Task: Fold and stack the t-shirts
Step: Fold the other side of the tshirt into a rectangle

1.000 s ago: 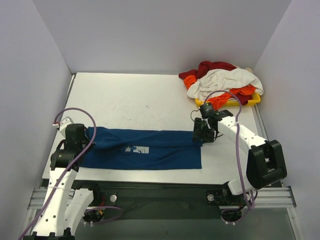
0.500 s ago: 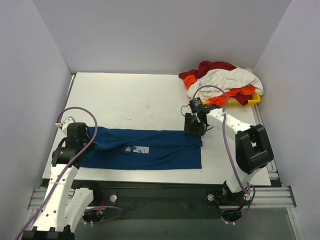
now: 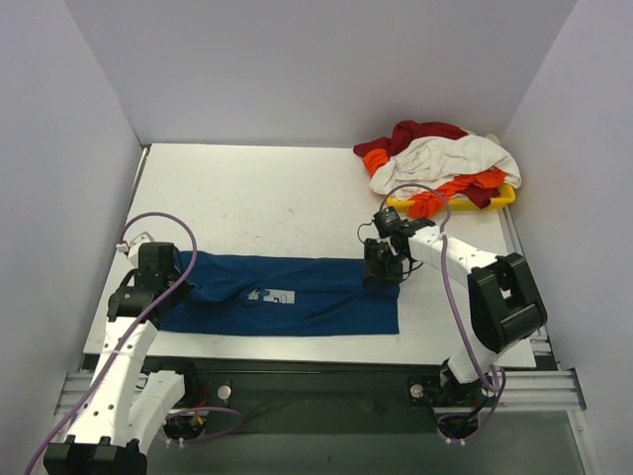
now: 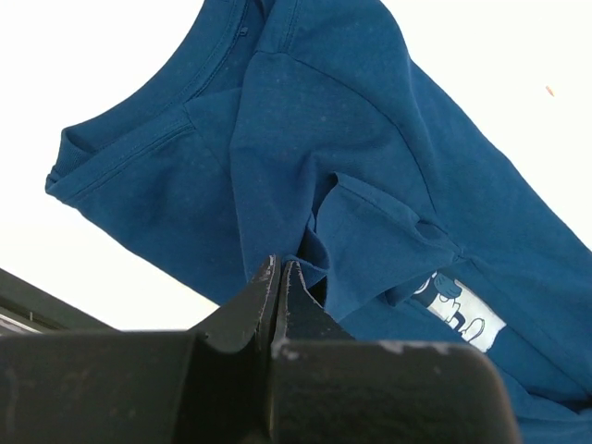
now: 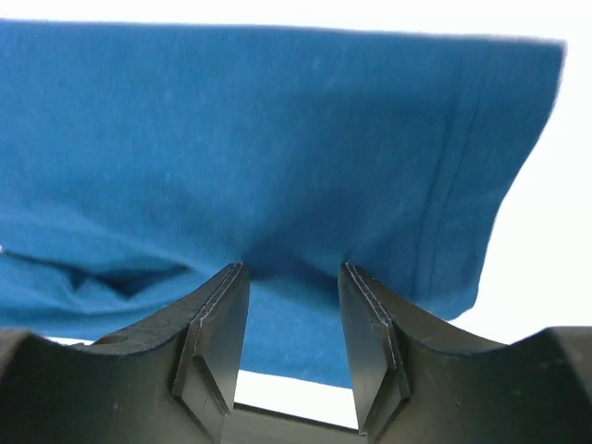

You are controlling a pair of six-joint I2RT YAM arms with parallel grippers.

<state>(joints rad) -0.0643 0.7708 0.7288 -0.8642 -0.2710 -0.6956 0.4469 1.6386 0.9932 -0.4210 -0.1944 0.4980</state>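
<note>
Left hand (image 4: pixel 279 270) shut tight, tips pinching a raised fold of the dark blue t-shirt (image 3: pixel 326 302) near its collar end; the shirt runs from there to the right along the near part of the surface (image 3: pixel 267 198). Right hand (image 5: pixel 293 277) at the shirt's other end, far corner by the hem: fingers part open, blue cloth showing in the gap between the tips, no clamp that I can see. Count: 2 hands, 1 blue shirt laid out as a long band, 1 pale print (image 4: pixel 458 313) on it, 1 pile of t-shirts (image 3: pixel 435 158) far right in red, white and orange (how many, can't tell), on 1 yellow tray (image 3: pixel 499 201). Left wrist view shows the collar, a seam and the pinch; top view shows only that hand over the shirt's end. Pile and tray appear in top view only
</note>
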